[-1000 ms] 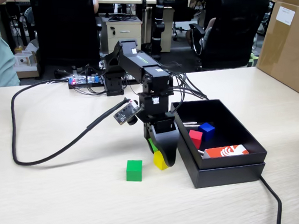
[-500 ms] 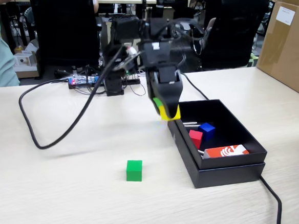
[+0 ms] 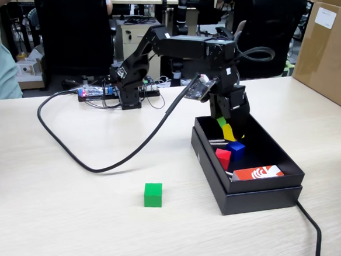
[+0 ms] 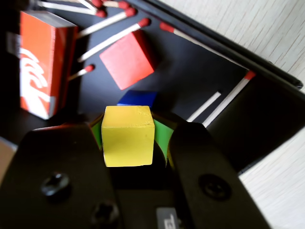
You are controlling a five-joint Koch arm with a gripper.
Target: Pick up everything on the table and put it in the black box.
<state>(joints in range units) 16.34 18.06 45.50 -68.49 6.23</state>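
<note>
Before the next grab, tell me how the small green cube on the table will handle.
The small solid green cube looks rigid, with flat faces, so it should sit still rather than roll. It seems light for its size. Its smooth sides might slip, though the hand holds a like yellow cube firmly.

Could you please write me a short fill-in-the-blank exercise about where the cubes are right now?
1. The gripper is shut on the ____ cube.
2. The cube left on the table is ____.
3. The black box holds the blue cube and the ____ cube.
4. The gripper holds its cube above the ____.

Missing words: yellow; green; red; black box
</note>
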